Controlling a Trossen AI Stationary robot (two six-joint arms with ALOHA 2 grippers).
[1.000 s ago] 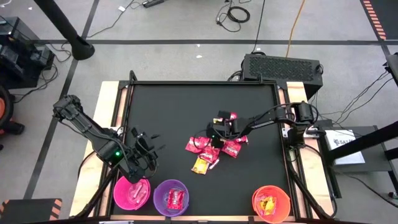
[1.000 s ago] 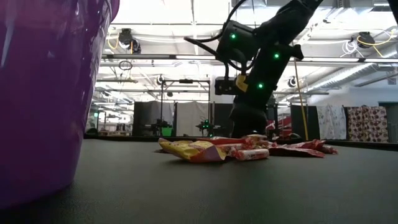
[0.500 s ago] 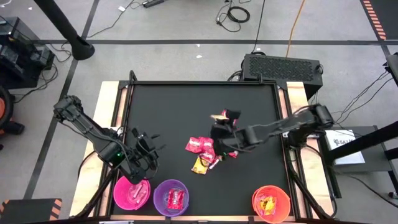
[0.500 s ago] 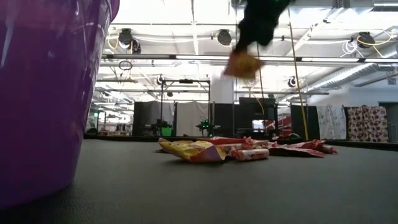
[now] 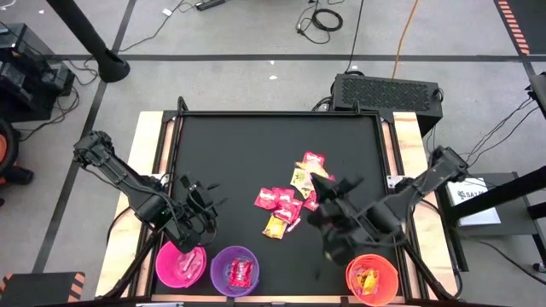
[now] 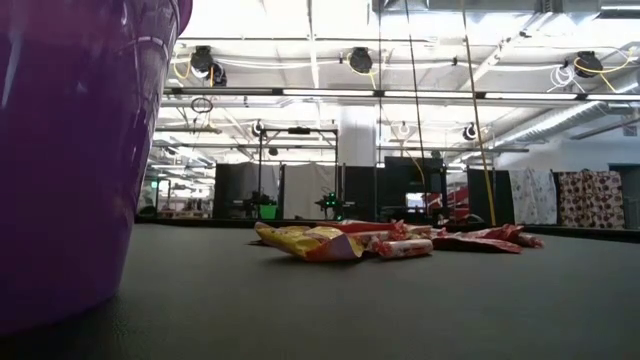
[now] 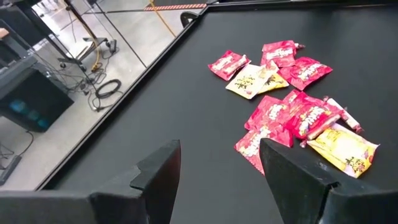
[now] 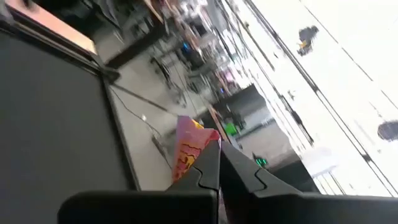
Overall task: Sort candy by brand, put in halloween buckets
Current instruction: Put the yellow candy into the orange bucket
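A pile of candy (image 5: 292, 199) lies on the black mat at the table's middle: red, yellow and pale packets, also seen in the left wrist view (image 7: 292, 109) and the low view (image 6: 385, 240). Along the near edge stand the pink bucket (image 5: 163, 260), the purple bucket (image 5: 217, 265) and the orange bucket (image 5: 388, 267), each with packets inside. My left gripper (image 5: 198, 211) hovers open just beyond the pink bucket, nothing between its fingers (image 7: 221, 180). My right gripper (image 5: 331, 243) is raised between the pile and the orange bucket, shut on a yellow packet (image 8: 191, 148). My right gripper pinches the yellow packet with a pink edge by one end (image 8: 198, 163) between its two fingertips. The rest of the packet sticks out past the fingertips. It is lifted clear of the table.
The purple bucket's wall (image 6: 60, 150) fills the low view's left side. Bare black mat (image 5: 256, 145) lies beyond the pile toward the far edge. Wooden rails (image 5: 145, 153) border the mat on both sides.
My right gripper has risen from the candy pile with the yellow packet, swung toward the near edge and the orange bucket, and turned as it went. It has left the low view. The packet is lifted clear of the pile.
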